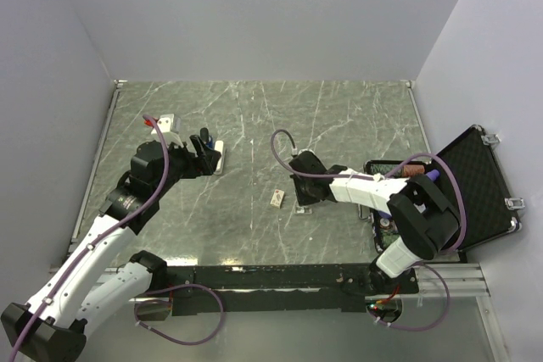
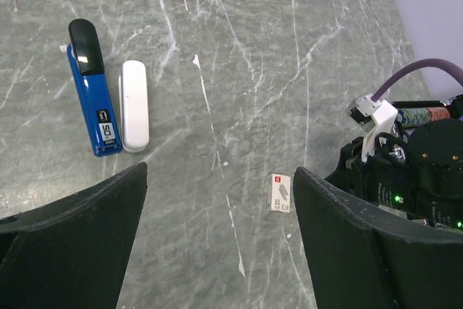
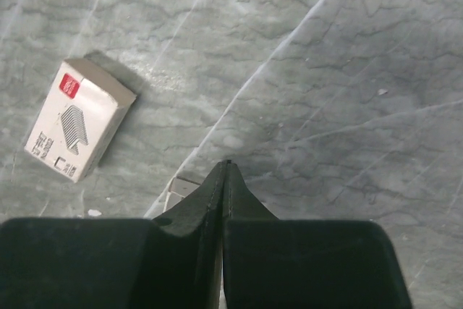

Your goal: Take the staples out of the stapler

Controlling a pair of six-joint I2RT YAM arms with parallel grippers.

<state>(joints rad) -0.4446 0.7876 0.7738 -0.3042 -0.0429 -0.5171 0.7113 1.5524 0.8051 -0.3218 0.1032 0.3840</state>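
The stapler [image 2: 94,103], blue with a black top, lies flat on the marble table at the far left of the left wrist view. A pale grey-white bar [image 2: 134,105] lies right beside it. My left gripper [image 2: 217,251] is open and empty, held above the table and back from the stapler. In the top view my left gripper [image 1: 204,148] hides most of the stapler. My right gripper [image 3: 226,166] is shut at mid-table, tips close to the surface. A small pale piece [image 3: 181,187] lies partly under its left finger.
A small white staple box [image 3: 78,129] lies left of the right gripper; it also shows in the left wrist view [image 2: 280,193] and the top view [image 1: 277,199]. An open black case [image 1: 475,184] stands at the right edge. Grey walls surround the table.
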